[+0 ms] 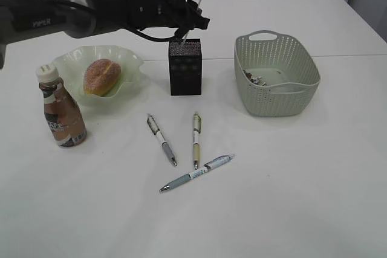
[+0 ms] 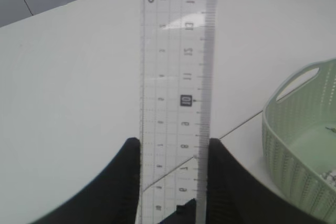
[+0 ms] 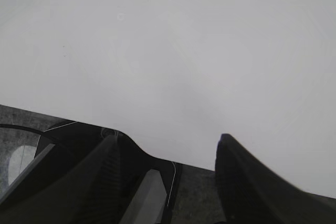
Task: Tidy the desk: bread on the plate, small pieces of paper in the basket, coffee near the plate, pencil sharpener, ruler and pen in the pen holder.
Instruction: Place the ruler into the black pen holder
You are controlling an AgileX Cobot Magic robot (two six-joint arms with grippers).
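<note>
- clear plastic ruler (image 2: 176,103) clamped edge-to-edge in the left claw (image 1: 188,25), top centre of the exterior view, standing nearly upright right over the black mesh pen holder (image 1: 185,66); whether its lower end is already inside, can't tell
- done: bread (image 1: 102,76) sits on the green wavy plate (image 1: 130,60), left of frame; coffee (image 1: 61,109) stands just beside the plate, lower left; paper scraps (image 1: 254,78) lie in the grey-green basket (image 1: 275,102), right of frame
- left: ruler looks about to go in; three pens (image 1: 195,139) lie loose on the white worktop (image 1: 290,197), centre frame, below the holder; pencil sharpener not spotted anywhere
- right claw (image 3: 168,177) hangs over bare worktop, jaws wide apart, nothing between them; a pen tip shows at the upper left of its view
- writing: "piper" on the arm, upper left of exterior; ruler numerals 8 to 14 readable, 10 boxed dark; coffee label too small to read
</note>
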